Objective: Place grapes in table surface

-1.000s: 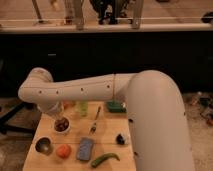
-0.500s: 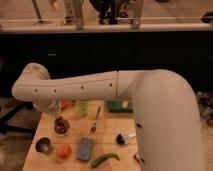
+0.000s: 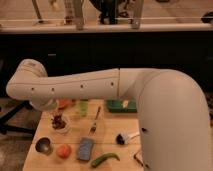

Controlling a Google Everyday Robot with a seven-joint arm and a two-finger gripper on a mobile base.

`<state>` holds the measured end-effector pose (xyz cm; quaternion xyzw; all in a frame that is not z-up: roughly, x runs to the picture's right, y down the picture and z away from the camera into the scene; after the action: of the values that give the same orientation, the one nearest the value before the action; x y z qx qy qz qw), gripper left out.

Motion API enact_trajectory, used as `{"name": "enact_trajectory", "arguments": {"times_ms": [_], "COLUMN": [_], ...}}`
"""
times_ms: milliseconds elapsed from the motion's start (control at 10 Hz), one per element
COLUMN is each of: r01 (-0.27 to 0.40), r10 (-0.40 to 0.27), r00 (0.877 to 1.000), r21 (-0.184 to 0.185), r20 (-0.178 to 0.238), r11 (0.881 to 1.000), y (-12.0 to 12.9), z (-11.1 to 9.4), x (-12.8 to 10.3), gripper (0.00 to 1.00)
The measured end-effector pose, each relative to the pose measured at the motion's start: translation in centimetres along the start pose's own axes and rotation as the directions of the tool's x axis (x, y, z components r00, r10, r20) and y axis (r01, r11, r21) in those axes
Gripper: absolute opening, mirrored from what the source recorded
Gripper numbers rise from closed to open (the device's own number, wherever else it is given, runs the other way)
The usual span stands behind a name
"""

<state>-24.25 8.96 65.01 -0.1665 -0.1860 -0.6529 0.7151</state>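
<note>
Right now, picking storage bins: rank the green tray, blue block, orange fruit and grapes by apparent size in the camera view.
Largest: green tray and blue block, near tie; tray sits farther, so unsure.
Smaller: orange fruit and grapes, alike.
The claw is by the grapes.

Front left, a metal bowl [image 3: 43,145] sits just beside the orange fruit [image 3: 63,150]. Right of them lie a blue flat block [image 3: 85,148] and a green chili pepper [image 3: 105,159]. A fork [image 3: 94,122] lies in the middle, with a green cup [image 3: 82,107] behind it. A green tray [image 3: 121,105] sits at the back. The gripper [image 3: 56,114] hangs at the left, over a small white cup [image 3: 60,130].
</note>
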Motion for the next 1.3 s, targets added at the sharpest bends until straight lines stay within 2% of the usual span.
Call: {"name": "enact_trajectory", "arguments": {"times_ms": [800, 1100, 1300], "r01": [0.018, -0.013, -0.045], "r10": [-0.012, 0.020, 0.053], "r00": [0.996, 0.995, 0.994], "r21": [0.063, 0.075, 0.087], "r20": [-0.086, -0.102, -0.091], "r11": [0.998, 0.997, 0.995], "y": [-1.5, -1.0, -0.1], "z": [-5.1, -6.5, -6.8], "x": [1.7, 4.2, 6.2], "gripper": [0.00, 0.00, 0.00]}}
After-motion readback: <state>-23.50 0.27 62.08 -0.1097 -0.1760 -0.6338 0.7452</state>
